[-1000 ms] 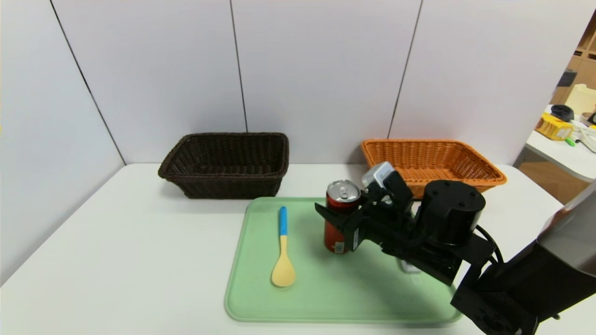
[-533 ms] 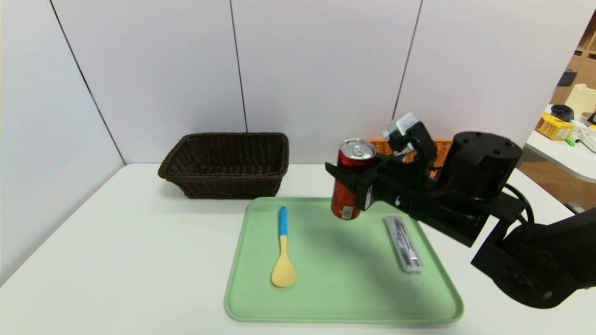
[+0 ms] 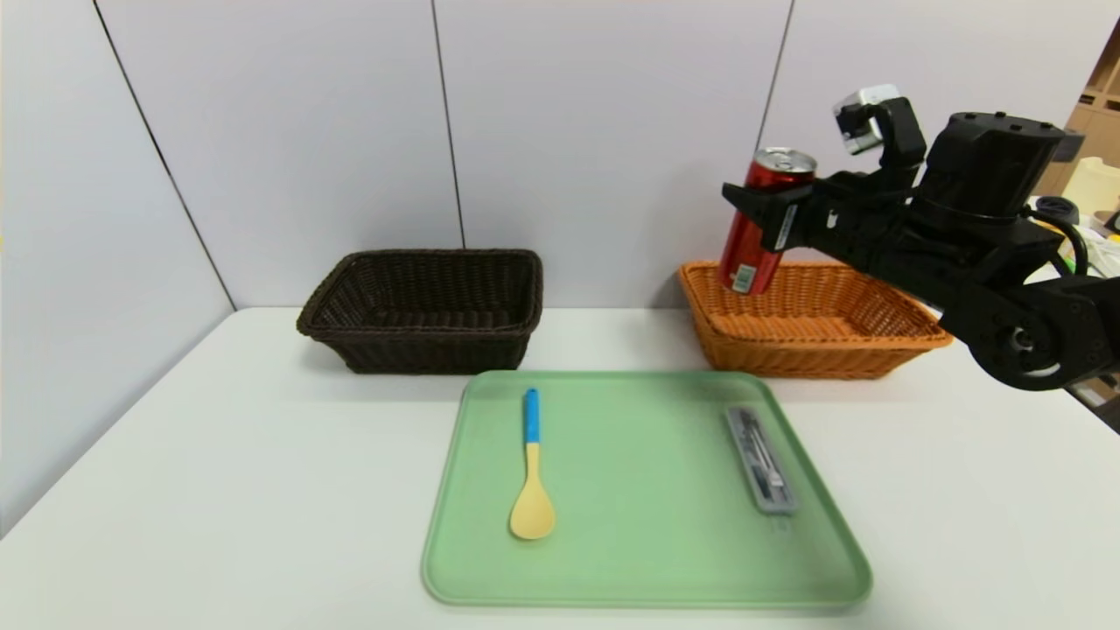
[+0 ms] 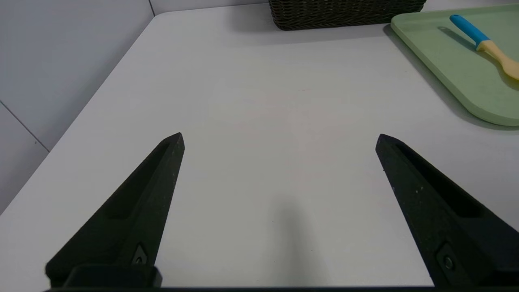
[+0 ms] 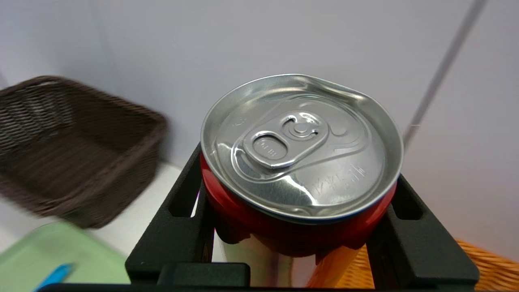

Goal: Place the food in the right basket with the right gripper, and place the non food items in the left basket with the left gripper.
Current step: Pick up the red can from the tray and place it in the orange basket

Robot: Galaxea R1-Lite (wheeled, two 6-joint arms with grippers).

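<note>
One red can (image 3: 758, 229) hangs above orange basket's (image 3: 814, 346) left rim.

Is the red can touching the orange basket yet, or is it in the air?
Apart. In the head view the red can, clamped in the right gripper, hangs tilted above the orange basket, its base clear of the rim.

My black right claw (image 3: 759, 203) holds a red can (image 3: 758, 229) with a silver top. Orange-tan woven basket (image 3: 814, 322), dark brown woven basket (image 3: 426, 308), pale green tray (image 3: 643, 560), yellow spoon (image 3: 531, 472) with blue handle, grey translucent case (image 3: 759, 458).
</note>
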